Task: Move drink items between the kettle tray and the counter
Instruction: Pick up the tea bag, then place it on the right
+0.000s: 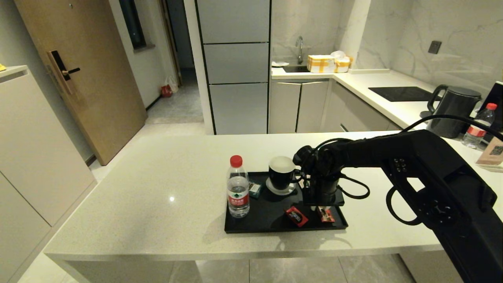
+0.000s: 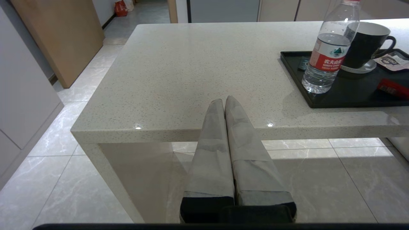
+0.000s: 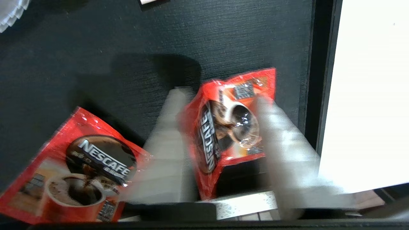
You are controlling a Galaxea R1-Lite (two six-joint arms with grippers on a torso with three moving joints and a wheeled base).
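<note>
Two red foil sachets lie near the front right of the black kettle tray (image 1: 235, 228), which rests on the cream speckled counter (image 1: 157, 188). My right gripper (image 3: 220, 95) points down over the right-hand sachet (image 3: 230, 127), its blurred fingers pressing that sachet's two sides so the foil buckles between them. In the head view this sachet (image 1: 325, 214) peeks out under the wrist. The other sachet (image 1: 296, 215) lies flat just beside it, untouched (image 3: 80, 172). My left gripper (image 2: 224, 100) is shut and parked off the counter's front edge.
On the tray also stand a water bottle (image 1: 238, 188), a black mug (image 1: 281, 173) on a saucer and a small teal packet (image 1: 255, 189). The tray's right rim and bare counter (image 3: 367, 95) are close beside the gripper. A kettle (image 1: 454, 110) sits far right.
</note>
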